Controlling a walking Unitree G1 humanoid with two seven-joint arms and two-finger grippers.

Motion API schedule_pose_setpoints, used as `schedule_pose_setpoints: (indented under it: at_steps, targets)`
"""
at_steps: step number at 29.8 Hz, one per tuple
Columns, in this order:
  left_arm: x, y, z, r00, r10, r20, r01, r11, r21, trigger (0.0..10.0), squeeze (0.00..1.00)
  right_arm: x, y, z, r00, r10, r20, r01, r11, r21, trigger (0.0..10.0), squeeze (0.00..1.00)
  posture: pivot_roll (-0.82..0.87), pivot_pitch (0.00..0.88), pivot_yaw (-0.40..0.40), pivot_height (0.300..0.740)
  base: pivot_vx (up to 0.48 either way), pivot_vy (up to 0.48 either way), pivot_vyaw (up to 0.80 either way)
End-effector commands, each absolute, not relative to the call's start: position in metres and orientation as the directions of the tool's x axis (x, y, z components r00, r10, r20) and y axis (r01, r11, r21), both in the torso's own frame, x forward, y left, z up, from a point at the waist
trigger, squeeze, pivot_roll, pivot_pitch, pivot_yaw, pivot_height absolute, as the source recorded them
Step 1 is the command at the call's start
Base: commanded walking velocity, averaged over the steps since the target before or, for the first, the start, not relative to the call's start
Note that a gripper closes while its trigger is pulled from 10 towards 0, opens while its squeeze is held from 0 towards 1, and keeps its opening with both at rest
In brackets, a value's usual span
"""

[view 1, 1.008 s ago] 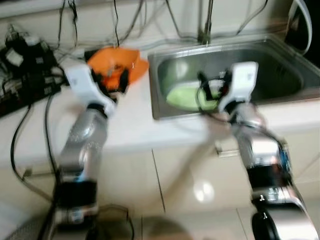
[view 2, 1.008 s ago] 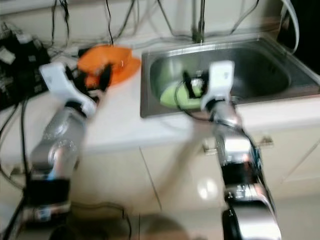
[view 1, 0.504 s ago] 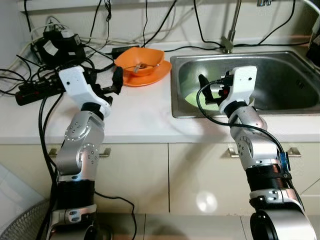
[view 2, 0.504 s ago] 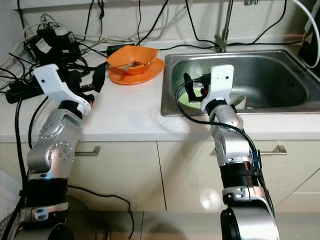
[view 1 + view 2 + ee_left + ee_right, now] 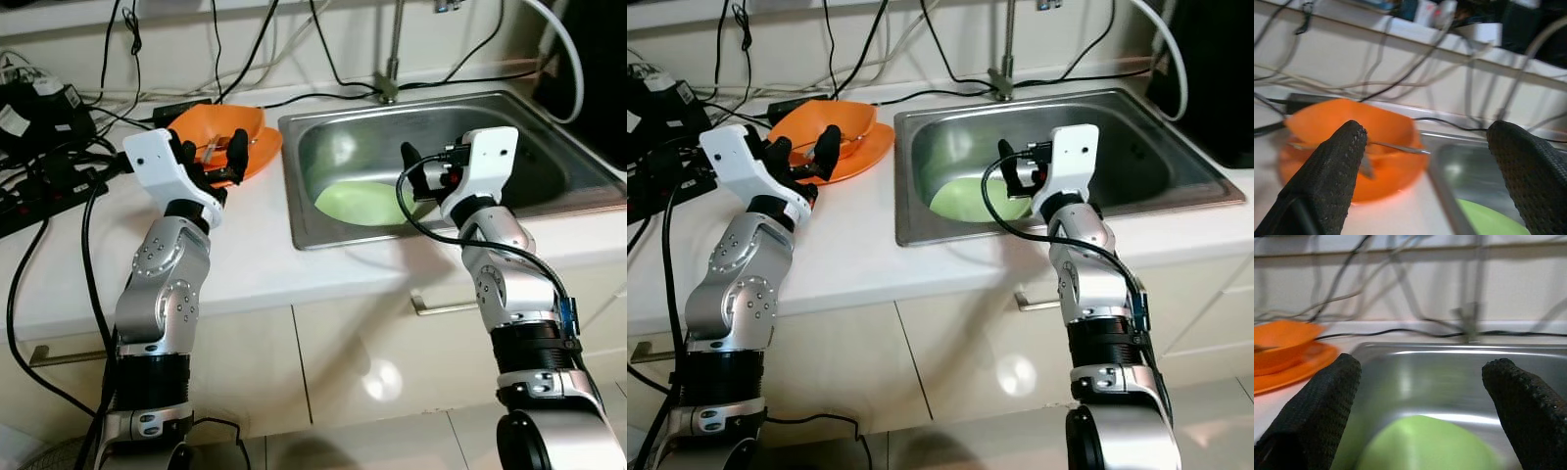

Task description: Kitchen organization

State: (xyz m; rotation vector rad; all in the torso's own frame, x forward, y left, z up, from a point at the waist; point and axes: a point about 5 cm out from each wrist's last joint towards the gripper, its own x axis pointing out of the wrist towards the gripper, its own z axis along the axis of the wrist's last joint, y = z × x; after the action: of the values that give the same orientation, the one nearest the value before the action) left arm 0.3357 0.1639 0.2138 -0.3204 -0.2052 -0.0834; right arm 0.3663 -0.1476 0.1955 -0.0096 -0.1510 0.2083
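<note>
In the left eye view the left tool point(image 5: 209, 157) hovered at upper left, fingers spread wide and empty, just before the orange plastic bowl point(image 5: 223, 125) on its orange plate point(image 5: 263, 152) (a metal utensil lay inside) on the white worktop point(image 5: 245, 245). The right tool point(image 5: 423, 176) hung open and empty over the stainless steel sink point(image 5: 549, 147) at centre right, above a light green plate point(image 5: 362, 203).

In the left wrist view the bowl sat between the black fingers point(image 5: 1327, 176). In the right wrist view the green plate lay low between the fingers.

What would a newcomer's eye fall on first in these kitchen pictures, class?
Probably the orange bowl on its orange plate, bright on the white counter left of the steel sink, with the open left claw just before it. Next, the pale green plate in the sink, with the open right claw above it.
</note>
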Motion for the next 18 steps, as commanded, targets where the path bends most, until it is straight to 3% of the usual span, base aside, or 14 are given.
schedule_pose_setpoints:
  at_steps: [1,6,18]
  targets:
    - [0.3339,0.1672,0.2175,0.973,-0.035,0.227,0.101,0.952,-0.288,10.0,0.0,0.3659,-0.147,0.2002,0.964,0.209,0.163,-0.207,0.978,-0.033,10.0,0.0,-0.09,0.0,0.096,0.74,0.424,0.0,0.0]
    - [0.3326,0.167,0.2198,0.969,-0.028,0.247,0.101,0.952,-0.288,10.0,0.0,0.3655,-0.1471,0.1999,0.964,0.211,0.163,-0.208,0.978,-0.034,10.0,0.0,-0.09,0.0,0.096,0.74,0.407,0.0,0.0]
    - [0.3316,0.1704,0.2205,0.967,0.007,0.253,0.067,0.957,-0.283,10.0,0.0,0.3656,-0.1471,0.1993,0.964,0.214,0.157,-0.21,0.977,-0.04,10.0,0.0,-0.08,0.0,0.09,0.74,0.0,0.0,0.0]
